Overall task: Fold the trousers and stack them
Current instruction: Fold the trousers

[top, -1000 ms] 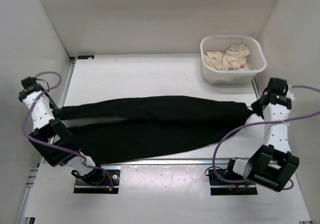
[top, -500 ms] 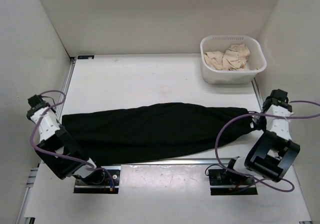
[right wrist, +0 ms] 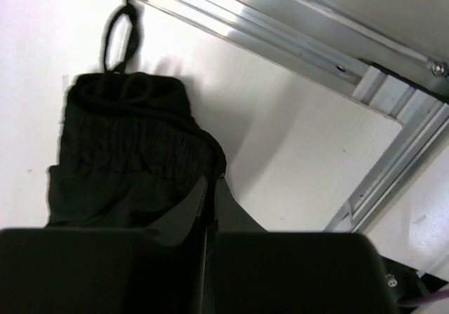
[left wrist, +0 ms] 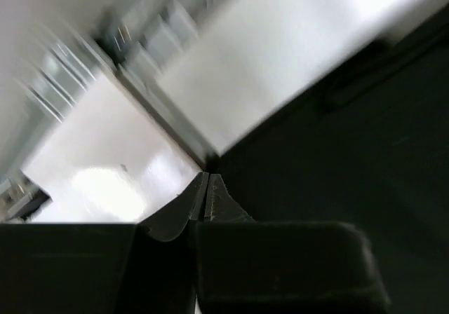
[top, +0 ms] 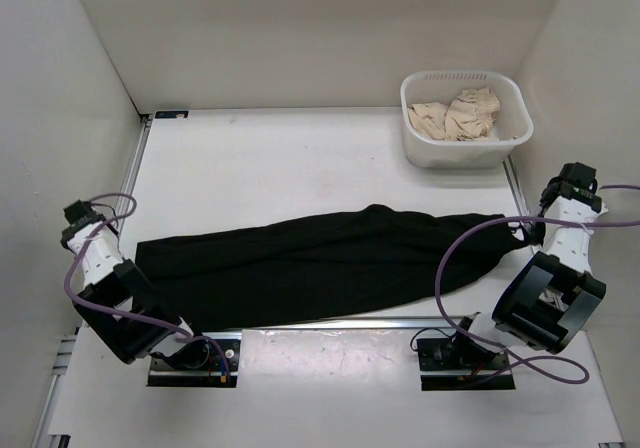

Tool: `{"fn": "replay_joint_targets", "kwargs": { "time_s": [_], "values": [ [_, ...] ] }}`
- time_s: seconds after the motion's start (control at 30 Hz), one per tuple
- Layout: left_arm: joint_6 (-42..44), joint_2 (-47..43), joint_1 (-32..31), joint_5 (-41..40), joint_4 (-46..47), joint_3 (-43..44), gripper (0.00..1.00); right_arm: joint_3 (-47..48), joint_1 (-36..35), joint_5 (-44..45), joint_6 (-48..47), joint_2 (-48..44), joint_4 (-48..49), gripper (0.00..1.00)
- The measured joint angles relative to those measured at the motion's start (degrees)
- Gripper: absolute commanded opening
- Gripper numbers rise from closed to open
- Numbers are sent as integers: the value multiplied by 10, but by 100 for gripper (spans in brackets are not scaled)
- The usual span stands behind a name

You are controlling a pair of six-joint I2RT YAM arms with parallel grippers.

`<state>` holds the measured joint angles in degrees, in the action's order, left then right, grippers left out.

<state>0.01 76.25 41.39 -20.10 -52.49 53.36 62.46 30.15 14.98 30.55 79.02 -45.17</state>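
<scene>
Black trousers (top: 320, 263) lie lengthwise across the table (top: 300, 158) — left gripper (left wrist: 207, 181) and right gripper (right wrist: 210, 182) each pinched closed on one end.

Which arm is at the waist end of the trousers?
The right gripper: its camera shows the gathered waistband and cord loop of the trousers. The left gripper sees plain black cloth.

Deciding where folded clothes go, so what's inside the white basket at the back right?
Crumpled beige cloth fills part of the white basket. Whatever lies beneath that cloth is covered and cannot be seen.
</scene>
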Motion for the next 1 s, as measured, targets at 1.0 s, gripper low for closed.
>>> {"fn": "replay_joint_targets", "kwargs": {
  "time_s": [1.0],
  "values": [
    [0,292,-89,208,-45,230,45,-24,14,-32,-12,17,15,0]
  ]
}}
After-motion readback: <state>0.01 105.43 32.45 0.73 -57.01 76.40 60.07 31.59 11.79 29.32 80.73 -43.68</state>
